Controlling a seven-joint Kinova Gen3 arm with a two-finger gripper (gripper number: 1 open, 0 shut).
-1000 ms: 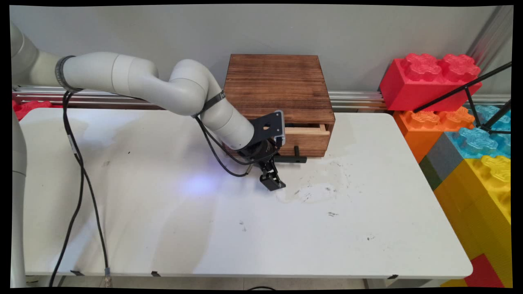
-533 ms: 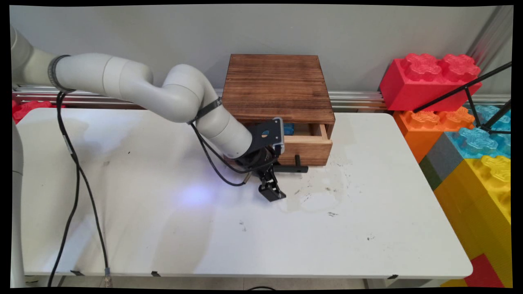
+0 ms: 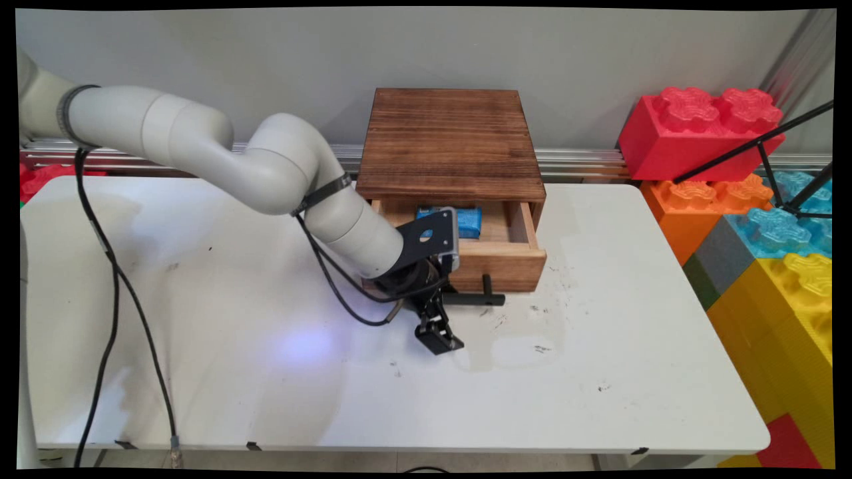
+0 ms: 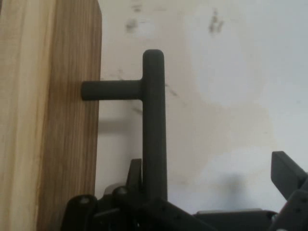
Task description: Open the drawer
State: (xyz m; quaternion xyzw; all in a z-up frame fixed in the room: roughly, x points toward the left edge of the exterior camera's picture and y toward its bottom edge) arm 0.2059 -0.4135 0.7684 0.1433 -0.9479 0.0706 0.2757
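Note:
A dark wooden box (image 3: 452,140) stands at the table's far side, its drawer (image 3: 506,263) pulled partway out. A blue packet (image 3: 468,223) lies inside the drawer. The black T-shaped handle (image 3: 482,299) sticks out of the drawer front (image 4: 57,144). My gripper (image 3: 436,318) is at the handle's left end, open. In the hand view the handle bar (image 4: 154,125) runs up beside one finger (image 4: 135,174), touching or nearly touching it. The other finger (image 4: 288,174) stands far off to the right over bare table, so the gripper (image 4: 211,178) is spread wide.
Big toy bricks, red (image 3: 699,130), orange (image 3: 692,199), blue (image 3: 779,226) and yellow (image 3: 792,313), are stacked off the table's right edge. A black tripod leg (image 3: 759,143) crosses them. Black cables (image 3: 113,279) hang from the arm on the left. The white table (image 3: 599,372) bears scuff marks.
The drawer has slid out toward the near side, uncovering the blue packet inside. My gripper has moved the same way with the handle.

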